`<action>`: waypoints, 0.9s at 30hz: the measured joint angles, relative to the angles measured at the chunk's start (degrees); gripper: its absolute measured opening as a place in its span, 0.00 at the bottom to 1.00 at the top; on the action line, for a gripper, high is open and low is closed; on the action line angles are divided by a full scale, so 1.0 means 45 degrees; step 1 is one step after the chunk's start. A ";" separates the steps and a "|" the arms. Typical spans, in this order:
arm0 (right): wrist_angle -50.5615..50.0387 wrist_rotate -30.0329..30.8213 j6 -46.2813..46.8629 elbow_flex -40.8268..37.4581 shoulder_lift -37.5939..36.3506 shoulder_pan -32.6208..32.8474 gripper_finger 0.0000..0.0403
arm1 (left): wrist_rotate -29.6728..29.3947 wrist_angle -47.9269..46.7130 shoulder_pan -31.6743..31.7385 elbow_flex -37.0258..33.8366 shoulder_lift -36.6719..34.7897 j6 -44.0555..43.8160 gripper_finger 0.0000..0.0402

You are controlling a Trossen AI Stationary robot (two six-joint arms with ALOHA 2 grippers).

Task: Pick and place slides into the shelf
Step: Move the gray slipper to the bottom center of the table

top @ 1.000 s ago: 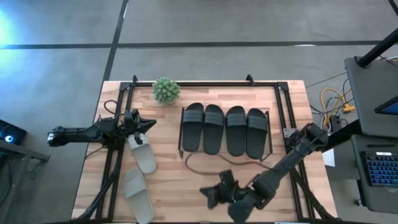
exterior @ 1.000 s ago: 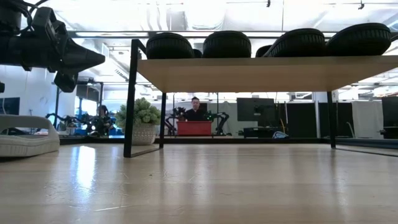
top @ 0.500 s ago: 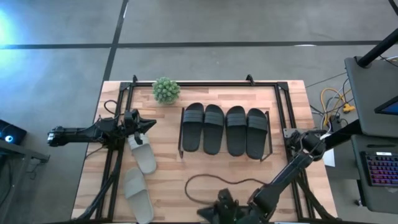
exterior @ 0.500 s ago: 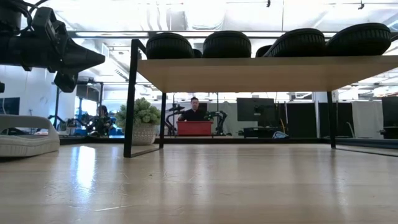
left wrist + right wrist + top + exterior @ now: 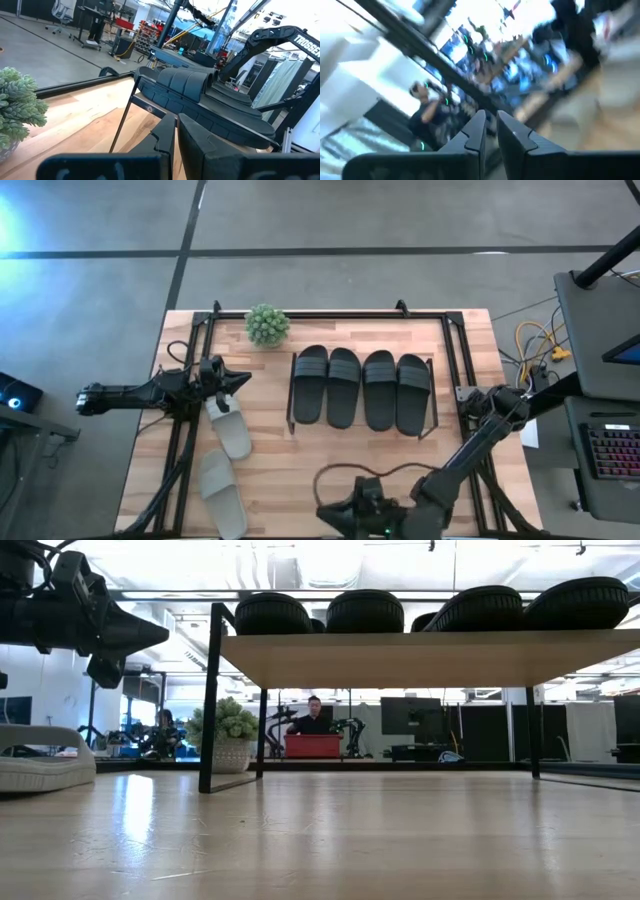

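Several black slides point(image 5: 361, 388) lie side by side on top of the shelf point(image 5: 400, 660) at the table's middle, toes toward the far edge. Two pale slides point(image 5: 232, 432) point(image 5: 222, 502) rest sole down on the table's left half. My left gripper point(image 5: 245, 380) hangs shut and level just above the farther pale slide's far end, touching nothing; its wrist view shows its fingers point(image 5: 176, 131) closed. My right gripper point(image 5: 326, 515) is shut near the table's front edge, pointing left and holding nothing; its wrist view point(image 5: 490, 122) looks into the room.
A potted plant point(image 5: 267, 325) stands at the far left of the table. A black rail frame point(image 5: 330, 314) runs round the table's far side and both sides. A dark cable loop point(image 5: 352, 471) lies in front of the shelf. Bare wood lies under the shelf board point(image 5: 330, 830).
My right gripper has gone toward the table's near edge and risen, rolling and tipping at the wrist, and has stayed shut. The dark cable loop has been drawn along with it toward the near edge. The slides have not moved.
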 joint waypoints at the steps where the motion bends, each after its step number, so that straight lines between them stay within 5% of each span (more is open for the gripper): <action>1: 0.0565 0.0339 -0.0874 0.0026 -0.0044 -0.0123 0.09 | 0.0000 0.0000 -0.0001 0.0000 -0.0005 0.0000 0.02; 5: 0.0894 0.1437 -0.1255 0.0012 -0.0508 -0.0782 0.10 | -0.0005 0.0000 0.0000 -0.0002 0.0019 0.0001 0.02; 7: 0.0846 -0.0553 -0.2402 -0.0022 -0.0707 -0.1193 0.10 | 0.0007 -0.0005 -0.0005 -0.0002 0.0031 -0.0001 0.02; 11: 0.1503 -0.7251 -0.2819 -0.0051 -0.0898 -0.2490 0.10 | 0.0005 0.0000 0.0000 0.0002 0.0023 -0.0003 0.02; 14: 0.1759 -1.0183 -0.2928 -0.0152 -0.0914 -0.3837 0.10 | 0.0010 0.0000 0.0000 -0.0002 0.0010 -0.0003 0.02; 20: 0.1675 -1.3788 -0.3283 -0.1168 -0.2023 -0.6108 0.10 | -0.0001 0.0001 0.0000 -0.0001 0.0000 0.0001 0.02; 27: 0.1484 -1.5596 -0.4118 -0.4947 -0.6318 -0.8145 0.10 | 0.0007 0.0032 -0.0003 0.0000 -0.0005 0.0001 0.02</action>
